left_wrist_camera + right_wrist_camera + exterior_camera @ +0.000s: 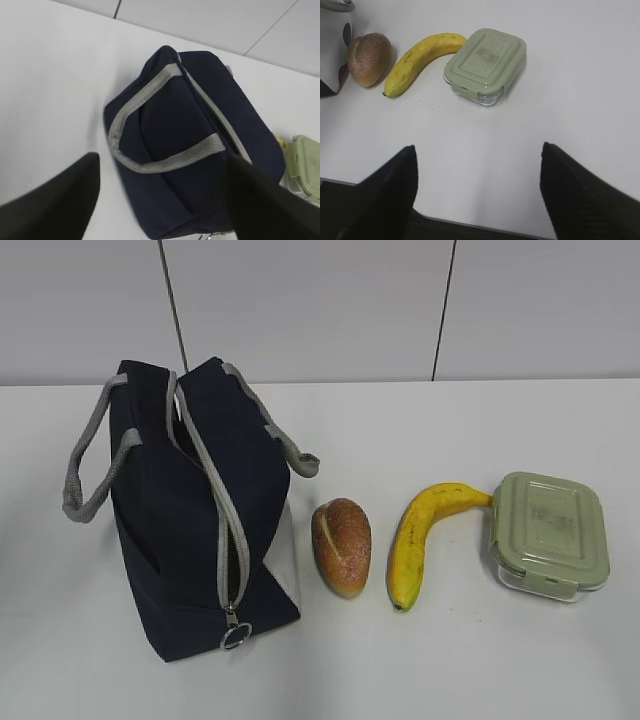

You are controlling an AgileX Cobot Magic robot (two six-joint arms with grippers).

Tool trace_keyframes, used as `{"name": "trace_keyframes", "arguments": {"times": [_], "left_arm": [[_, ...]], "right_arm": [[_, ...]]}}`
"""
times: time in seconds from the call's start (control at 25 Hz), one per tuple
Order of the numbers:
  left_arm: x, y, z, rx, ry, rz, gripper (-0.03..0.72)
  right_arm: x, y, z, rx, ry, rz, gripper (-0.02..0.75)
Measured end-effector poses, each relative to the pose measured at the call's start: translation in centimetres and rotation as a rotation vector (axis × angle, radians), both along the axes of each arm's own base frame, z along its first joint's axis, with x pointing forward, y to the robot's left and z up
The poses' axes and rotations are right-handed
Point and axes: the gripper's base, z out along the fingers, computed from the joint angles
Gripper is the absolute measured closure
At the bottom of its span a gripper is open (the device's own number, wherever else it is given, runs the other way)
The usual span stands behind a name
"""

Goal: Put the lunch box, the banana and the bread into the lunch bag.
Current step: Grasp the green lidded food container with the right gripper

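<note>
At left of the exterior frame, the lunch bag (190, 510) stands unzipped; bread (342, 546), banana (420, 540) and lunch box (549, 534) lie rightward on the desk (480, 660). Both grippers' jaws spread wide, empty. Opening step pending: the bag's mouth needs spreading.

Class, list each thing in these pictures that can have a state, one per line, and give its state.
Lunch bag: upright on the table, zipper looks open, pull at the near end.
Lunch box: lid on, on the table, outside the bag.
Banana: unpeeled, lying flat, stem end against the lunch box.
Bread: whole, lying beside the bag.
Left gripper: open, empty, above the bag.
Right gripper: open, empty, above the table.
</note>
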Motion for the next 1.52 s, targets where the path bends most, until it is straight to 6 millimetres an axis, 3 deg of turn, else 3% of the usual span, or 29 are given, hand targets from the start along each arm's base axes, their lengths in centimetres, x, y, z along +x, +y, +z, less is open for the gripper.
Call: {"name": "trace_keyframes", "arguments": {"times": [0.32, 0.72, 1.0, 1.32, 1.52], "left_arm": [[6.2, -1.2, 1.0, -0.055, 0.210, -0.121, 0.181], [13.0, -3.0, -0.9, -0.117, 0.480, -0.242, 0.188], [16.1, -5.8, -2.9, -0.061, 0.553, -0.328, 0.191], [18.9, -5.8, -4.7, -0.016, 0.618, -0.277, 0.237], [19.6, -5.9, -5.7, -0.020, 0.647, -0.271, 0.246]], "right_arm": [[0.0, 0.0, 0.0, 0.000, 0.000, 0.000, 0.174], [0.0, 0.0, 0.0, 0.000, 0.000, 0.000, 0.174], [0.0, 0.0, 0.0, 0.000, 0.000, 0.000, 0.174], [0.0, 0.0, 0.0, 0.000, 0.000, 0.000, 0.174], [0.0, 0.0, 0.0, 0.000, 0.000, 0.000, 0.174]]}}
